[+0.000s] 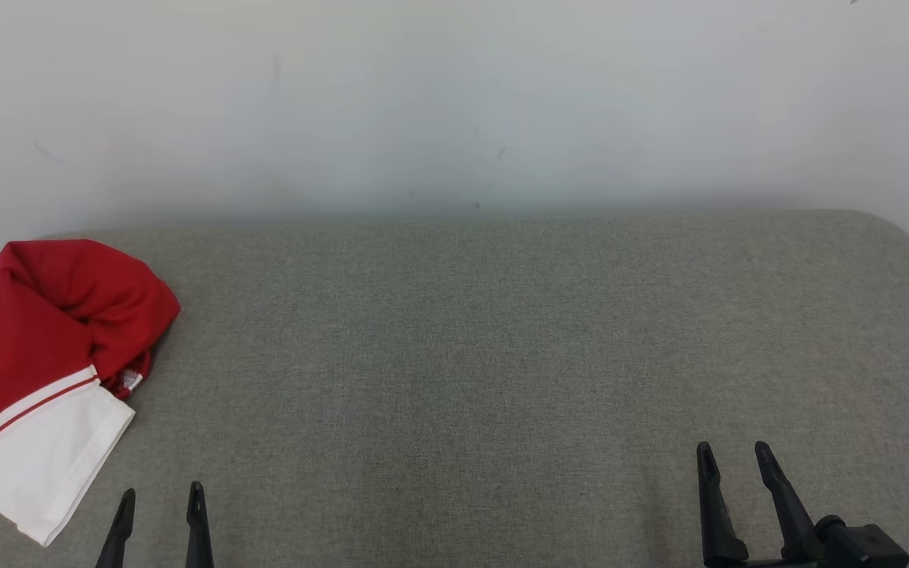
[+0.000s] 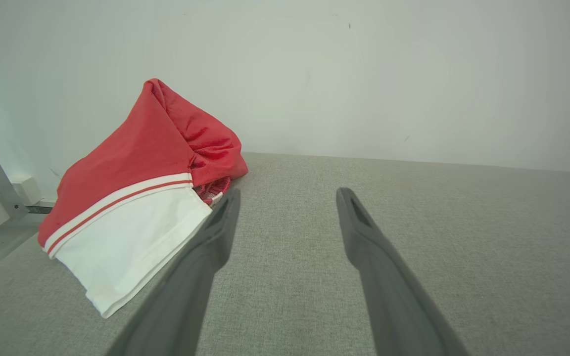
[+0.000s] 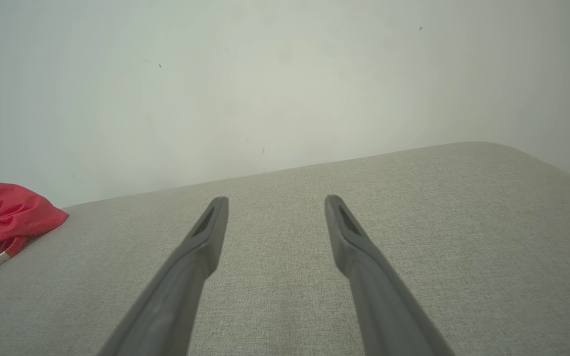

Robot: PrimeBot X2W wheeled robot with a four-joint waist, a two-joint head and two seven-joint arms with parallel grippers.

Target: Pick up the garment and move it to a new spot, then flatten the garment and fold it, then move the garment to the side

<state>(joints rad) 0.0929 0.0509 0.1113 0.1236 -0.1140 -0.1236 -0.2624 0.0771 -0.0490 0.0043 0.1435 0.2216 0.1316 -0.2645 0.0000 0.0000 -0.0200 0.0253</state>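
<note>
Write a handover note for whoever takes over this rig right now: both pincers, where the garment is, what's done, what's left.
Left pincer: open, empty, low over the grey padded surface, just right of the garment and not touching it.
Right pincer: open, empty, over bare surface far to the right.
Garment: red and white, bunched in a heap at the surface's left edge, near the wall.
Done: nothing that shows; the garment is neither held nor flattened.
Left: pick it up, move it, flatten, fold, set aside.

The garment [image 2: 136, 163] is soft cloth, red part faintly glossy, white part matt. The bench [image 1: 454, 355] wears coarse grey weave; the wall [image 1: 454, 95] is smooth, matt.
</note>
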